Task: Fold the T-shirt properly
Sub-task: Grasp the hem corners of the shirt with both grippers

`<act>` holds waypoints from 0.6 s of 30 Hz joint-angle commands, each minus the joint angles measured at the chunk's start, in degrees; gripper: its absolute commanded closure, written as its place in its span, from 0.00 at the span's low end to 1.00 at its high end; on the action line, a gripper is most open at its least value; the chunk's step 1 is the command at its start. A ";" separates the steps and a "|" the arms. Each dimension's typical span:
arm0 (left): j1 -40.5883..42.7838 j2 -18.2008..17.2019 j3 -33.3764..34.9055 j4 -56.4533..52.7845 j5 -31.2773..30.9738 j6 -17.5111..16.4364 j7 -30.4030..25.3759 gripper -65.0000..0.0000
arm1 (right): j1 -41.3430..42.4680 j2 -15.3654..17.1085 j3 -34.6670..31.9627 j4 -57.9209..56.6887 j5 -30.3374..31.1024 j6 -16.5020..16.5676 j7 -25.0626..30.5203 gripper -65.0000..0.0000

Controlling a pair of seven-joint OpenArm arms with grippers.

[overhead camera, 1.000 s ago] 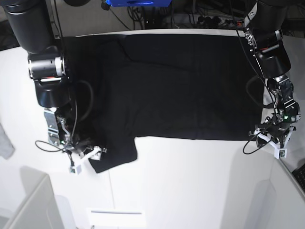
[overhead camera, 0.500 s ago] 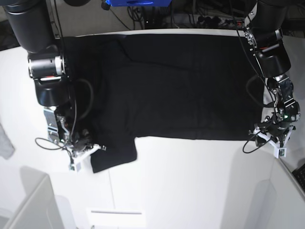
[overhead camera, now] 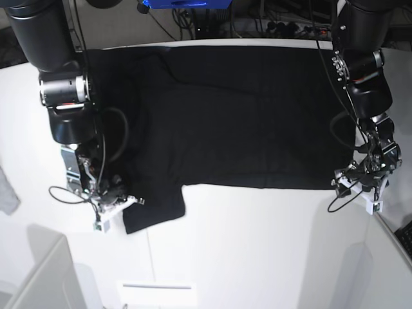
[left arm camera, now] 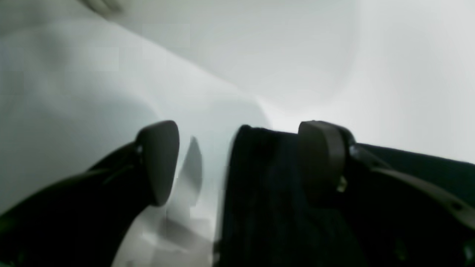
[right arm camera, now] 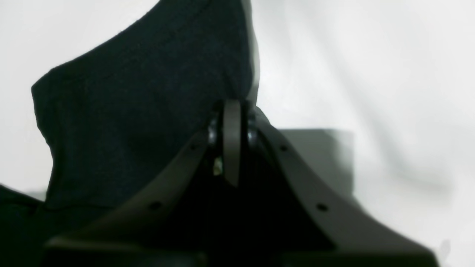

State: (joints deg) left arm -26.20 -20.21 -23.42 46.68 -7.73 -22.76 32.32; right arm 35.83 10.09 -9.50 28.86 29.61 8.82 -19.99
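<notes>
The black T-shirt (overhead camera: pixel 238 116) lies spread flat on the white table (overhead camera: pixel 257 251), plain black side up; no print shows. Its sleeve (overhead camera: pixel 154 209) sticks out at the lower left. My right gripper (overhead camera: pixel 118 203) is at the sleeve's left edge. In the right wrist view it (right arm camera: pixel 232 122) is shut on the black cloth (right arm camera: pixel 141 111). My left gripper (overhead camera: pixel 357 185) is at the shirt's lower right corner. In the left wrist view it (left arm camera: pixel 241 163) is open, with the cloth corner (left arm camera: pixel 259 185) between the fingers and one finger (left arm camera: pixel 321 159) over the cloth.
A small grey cloth scrap (overhead camera: pixel 8 193) lies at the table's left edge. A white box (overhead camera: pixel 38 277) stands at the lower left. Cables and a blue device (overhead camera: pixel 183 3) sit behind the table's far edge. The table's right edge (overhead camera: pixel 386 238) is close to my left gripper.
My right gripper has closed on the sleeve's edge. My left gripper has moved down towards the shirt's lower right corner.
</notes>
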 commanded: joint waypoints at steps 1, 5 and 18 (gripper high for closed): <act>-2.16 -1.11 -0.10 0.84 -0.23 -0.40 -1.59 0.25 | 0.78 0.24 -0.04 0.10 -0.64 -0.86 -2.30 1.00; -3.39 -1.02 0.87 -0.48 -0.14 -0.31 -1.59 0.25 | 0.78 0.24 0.05 0.10 -0.64 -0.86 -2.30 1.00; -3.74 -0.76 4.91 -8.65 -0.67 -0.23 -3.44 0.26 | 0.78 0.24 0.13 0.10 -0.64 -0.86 -2.30 1.00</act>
State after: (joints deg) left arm -29.28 -20.18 -18.35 37.65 -8.19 -22.76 27.99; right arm 35.83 10.09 -9.47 28.86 29.74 8.82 -20.03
